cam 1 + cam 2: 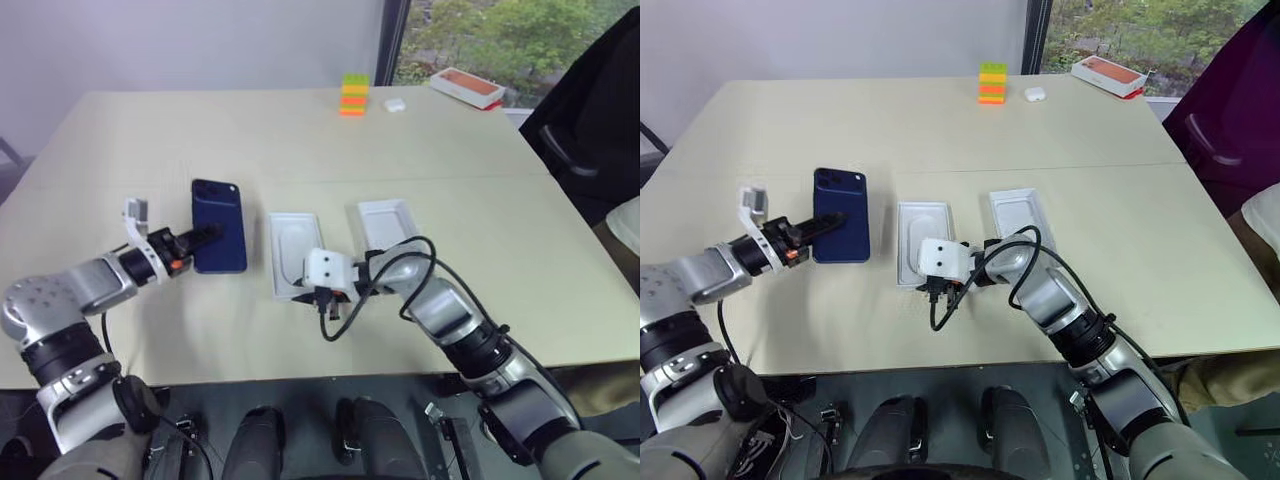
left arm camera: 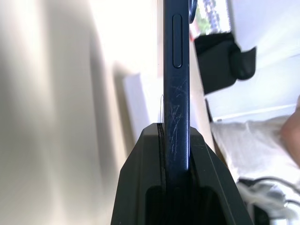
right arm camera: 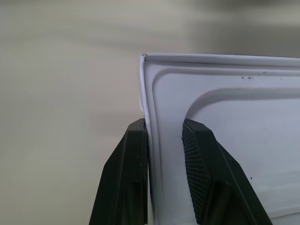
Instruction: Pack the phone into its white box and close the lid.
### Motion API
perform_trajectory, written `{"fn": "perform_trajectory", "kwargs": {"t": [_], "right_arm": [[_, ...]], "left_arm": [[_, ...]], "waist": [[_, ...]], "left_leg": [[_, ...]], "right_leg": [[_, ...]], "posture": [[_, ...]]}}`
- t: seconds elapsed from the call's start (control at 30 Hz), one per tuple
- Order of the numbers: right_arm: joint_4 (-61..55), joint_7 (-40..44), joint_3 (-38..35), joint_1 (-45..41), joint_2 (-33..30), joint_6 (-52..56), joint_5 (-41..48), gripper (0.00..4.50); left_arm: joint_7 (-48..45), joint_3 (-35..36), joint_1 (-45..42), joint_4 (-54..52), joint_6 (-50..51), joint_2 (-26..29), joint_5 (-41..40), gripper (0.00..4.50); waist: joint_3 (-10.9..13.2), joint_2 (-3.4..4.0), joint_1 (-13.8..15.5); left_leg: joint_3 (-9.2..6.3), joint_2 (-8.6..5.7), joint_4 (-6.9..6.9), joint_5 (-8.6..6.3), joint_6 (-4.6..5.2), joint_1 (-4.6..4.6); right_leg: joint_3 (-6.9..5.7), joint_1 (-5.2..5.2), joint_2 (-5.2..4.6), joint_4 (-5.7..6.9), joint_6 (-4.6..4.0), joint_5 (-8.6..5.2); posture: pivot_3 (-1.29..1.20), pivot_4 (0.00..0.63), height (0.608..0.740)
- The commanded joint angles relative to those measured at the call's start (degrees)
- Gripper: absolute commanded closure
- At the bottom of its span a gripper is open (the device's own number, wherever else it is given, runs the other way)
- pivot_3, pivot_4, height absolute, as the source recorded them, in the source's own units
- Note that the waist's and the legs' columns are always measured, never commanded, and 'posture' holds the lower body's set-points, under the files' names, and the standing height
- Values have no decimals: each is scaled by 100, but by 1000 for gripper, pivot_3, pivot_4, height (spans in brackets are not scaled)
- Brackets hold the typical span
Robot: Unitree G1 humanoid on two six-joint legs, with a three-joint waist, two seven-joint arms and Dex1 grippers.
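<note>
The left gripper [image 1: 200,236] pinches the slim navy-blue glossy phone [image 1: 219,225] by one long side above the table; the right gripper [image 3: 164,136] straddles the thin white recessed insert's [image 1: 293,252] rim, which could slip.

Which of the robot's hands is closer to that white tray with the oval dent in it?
The right. The right gripper has its fingers astride the rim of the white insert at its near end. The left gripper is off to the side, holding the phone.
</note>
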Motion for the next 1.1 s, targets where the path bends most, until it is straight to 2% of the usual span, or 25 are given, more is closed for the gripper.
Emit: {"fn": "perform_trajectory", "kwargs": {"t": [0.03,0.13,0.17,0.23,0.4,0.63,0.8,0.93,1.1], "right_arm": [[-372,-267,169,88,191,299,-92,3525],[-425,-404,187,110,394,556,-15,3525],[-458,-420,163,103,453,652,50,3226],[-502,-409,163,78,462,649,86,2486],[-643,-290,50,35,289,558,256,34],[-1189,21,-1451,-301,148,840,1714,34],[-1059,700,-2597,95,-711,618,2685,34],[-948,950,-2884,627,-1124,-209,2802,34],[-632,939,-2913,999,-1217,-1082,2682,34]], "left_arm": [[94,205,-250,-112,84,105,-264,4500],[158,272,-328,-80,186,114,-298,4500],[183,294,-344,-71,210,107,-307,4500],[211,304,-345,-87,275,53,-344,4500],[201,143,-204,-324,379,-157,-402,4500],[273,54,-226,-507,421,-480,-473,4500],[412,-183,-40,-746,478,-990,-493,4500],[499,-167,-29,-558,469,-1181,-433,4500],[546,-391,-37,-270,297,-1284,-271,4500]], "waist": [[-1,-1,1],[0,-1,-7],[0,-1,-8],[0,-1,-17],[0,-2,-7],[4,-7,-2],[5,-9,42],[8,-15,-12],[9,-13,-14]], "left_leg": [[-1,0,0,0,0,-1],[-1,0,0,0,-1,-2],[-1,0,0,1,-1,-2],[0,0,0,1,-2,-2],[0,1,0,1,-2,-2],[-2,0,0,2,-3,-3],[-3,-6,0,1,-2,-7],[2,-8,0,1,-1,-9],[-8,10,-9,1,0,0]], "right_leg": [[0,0,-1,0,0,0],[0,0,0,-1,0,0],[0,0,0,0,0,0],[-1,0,2,1,0,0],[-1,0,2,0,0,0],[-2,0,4,1,0,1],[-8,5,-3,-7,1,0],[-4,11,-1,-32,2,1],[-5,8,28,-27,2,0]], "posture": [[0,150,740],[0,150,740],[0,150,740],[0,150,740],[0,150,740],[0,150,740],[0,150,740],[0,150,740],[0,150,740]]}}
